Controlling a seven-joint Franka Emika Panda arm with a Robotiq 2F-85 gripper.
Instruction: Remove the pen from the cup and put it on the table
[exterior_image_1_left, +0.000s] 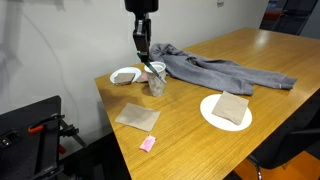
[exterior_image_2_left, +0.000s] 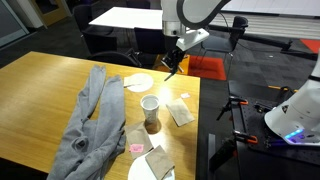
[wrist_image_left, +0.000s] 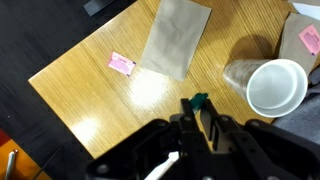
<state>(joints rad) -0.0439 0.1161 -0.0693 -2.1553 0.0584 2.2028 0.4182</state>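
Observation:
In the wrist view my gripper (wrist_image_left: 200, 115) is shut on the green pen (wrist_image_left: 199, 101); only the pen's tip shows between the fingers, over bare wood of the table (wrist_image_left: 90, 100). The translucent cup (wrist_image_left: 276, 87) stands just to the right, upright, and nothing shows inside it. In both exterior views the gripper (exterior_image_1_left: 146, 55) (exterior_image_2_left: 172, 65) hangs above the table near the cup (exterior_image_1_left: 156, 83) (exterior_image_2_left: 151, 112), apart from it. The pen can be made out there.
A flat white plate (exterior_image_1_left: 126, 75) sits beside the cup. A grey garment (exterior_image_1_left: 210, 70) lies across the table. A white plate (exterior_image_1_left: 226, 110) holds a brown napkin. Another brown napkin (wrist_image_left: 176, 38) and a pink packet (wrist_image_left: 122, 64) lie near the table edge.

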